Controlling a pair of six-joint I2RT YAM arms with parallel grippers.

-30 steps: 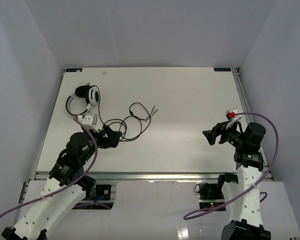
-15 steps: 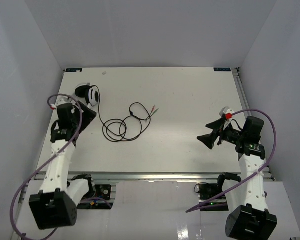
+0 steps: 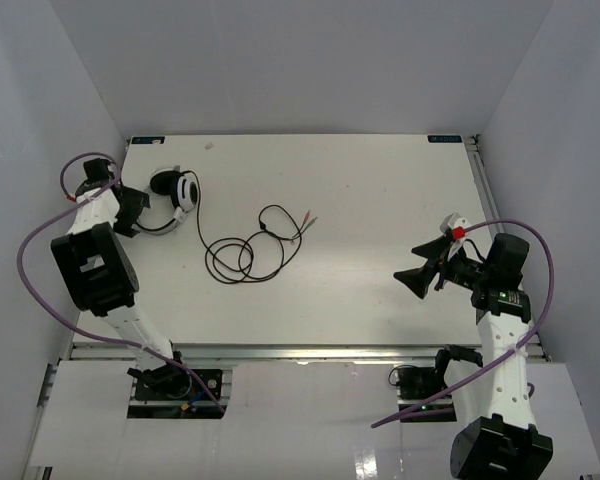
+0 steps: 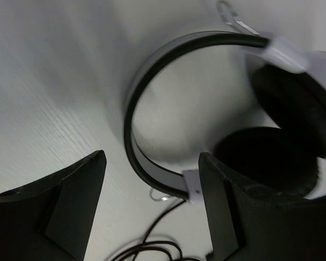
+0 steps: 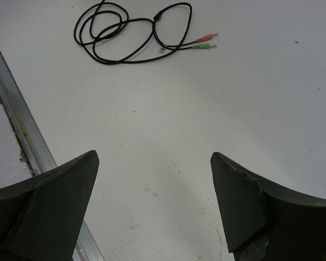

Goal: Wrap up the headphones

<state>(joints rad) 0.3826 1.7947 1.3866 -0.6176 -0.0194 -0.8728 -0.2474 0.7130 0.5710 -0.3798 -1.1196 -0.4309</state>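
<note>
The white counter [image 3: 380, 190] fills my feed. My left arm [image 3: 90, 260] is folded back to the far-left side, its jaws apart with the headband of the headphones [image 3: 175, 192] lying just ahead between them. My right arm [image 3: 500, 300] hovers at the right, jaws wide apart and holding nothing. The cable [image 3: 245, 255] lies in loose loops mid-counter and ends in pink and green plugs [image 5: 204, 42].

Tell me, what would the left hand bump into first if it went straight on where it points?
Probably the headphones: their headband curves across the gap between the left hand's open fingers. How far off it is cannot be judged.
</note>
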